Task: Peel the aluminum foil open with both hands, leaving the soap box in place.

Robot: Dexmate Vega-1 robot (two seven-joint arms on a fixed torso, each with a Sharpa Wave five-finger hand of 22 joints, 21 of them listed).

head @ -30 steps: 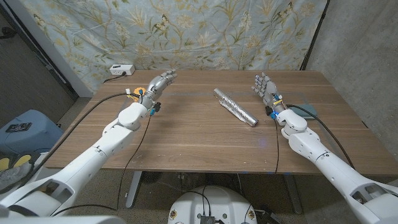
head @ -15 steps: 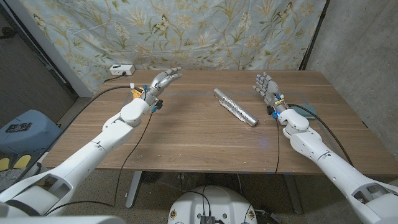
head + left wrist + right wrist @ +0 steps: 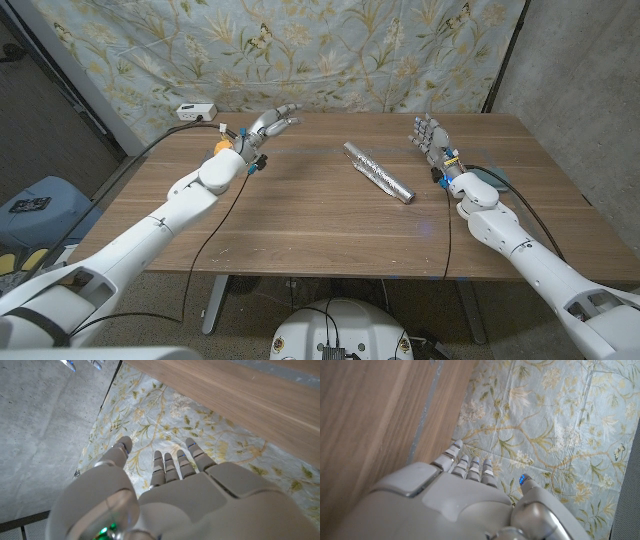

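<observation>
A long foil-wrapped bundle (image 3: 379,171) lies slanted on the wooden table (image 3: 300,215), a little right of the middle. My left hand (image 3: 268,126) hovers over the table's far left part, well to the left of the foil, fingers spread and holding nothing. My right hand (image 3: 428,139) is held level just right of the foil's far end, fingers apart and empty. The left wrist view has my left hand (image 3: 170,490) against the floral cloth. In the right wrist view my right hand (image 3: 460,495) points at the same cloth.
A floral cloth (image 3: 300,50) hangs behind the table. A white power strip (image 3: 195,112) sits at the far left corner. A dark flat thing (image 3: 490,179) lies on the table beside my right forearm. Black cables trail along both arms.
My left hand has moved right and a little farther away, toward the foil. My right hand has stayed where it was, and the foil has not moved.
</observation>
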